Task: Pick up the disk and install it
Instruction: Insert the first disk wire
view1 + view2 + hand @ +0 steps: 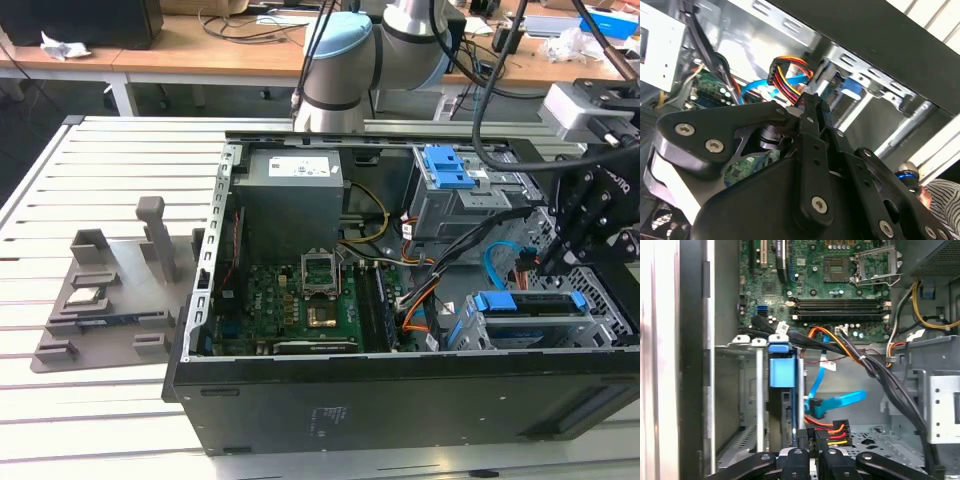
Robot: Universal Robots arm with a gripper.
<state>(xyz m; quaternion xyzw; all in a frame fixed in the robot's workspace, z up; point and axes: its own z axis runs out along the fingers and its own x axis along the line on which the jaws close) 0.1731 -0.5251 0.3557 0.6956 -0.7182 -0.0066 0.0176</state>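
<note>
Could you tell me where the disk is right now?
The disk stands on edge in the case's drive cage at the exterior view's right, below the gripper.

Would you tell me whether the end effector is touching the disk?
Cannot tell: in the first wrist view the end effector sits beside the disk, showing neither contact nor gap plainly.

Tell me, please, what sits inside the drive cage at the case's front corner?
In the first wrist view, the drive cage holds the disk standing on edge, its blue carrier tab on top. Beside it the bay is open. The disk's lower end is hidden behind the end effector.
</note>
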